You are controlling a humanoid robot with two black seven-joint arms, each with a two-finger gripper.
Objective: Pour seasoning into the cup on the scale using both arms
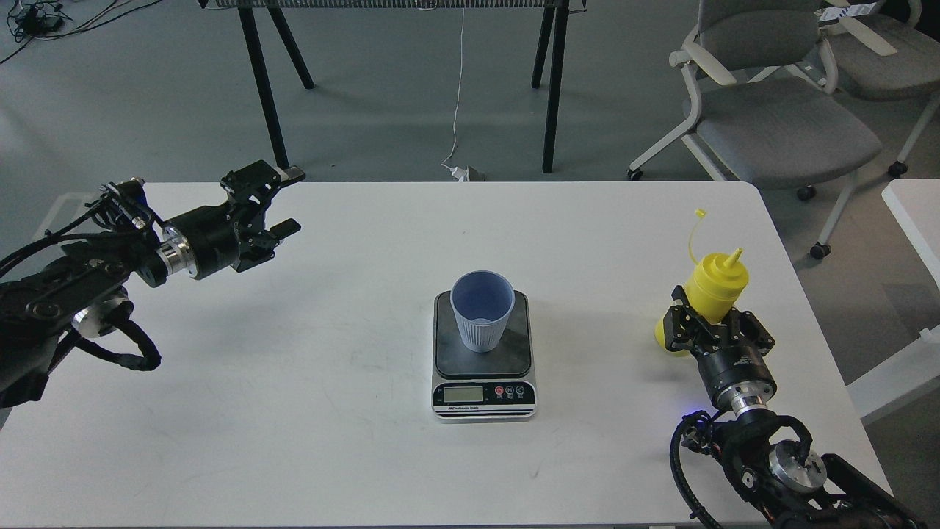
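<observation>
The light blue-grey ribbed cup [482,310] stands upright on the dark plate of the scale [483,354] at the table's middle. The yellow seasoning bottle [709,286] is at the right, nozzle up, nearly upright, its tethered cap hanging off to the upper left. My right gripper [714,323] is open around the bottle's lower body, fingers on either side. My left gripper [272,202] hovers over the table's far left corner, open and empty, far from the cup.
The white table [352,242] ends just right of the bottle. Grey office chairs [778,125] stand beyond the right corner, black trestle legs [268,95] behind the table, and a second white table edge [914,220] at the far right.
</observation>
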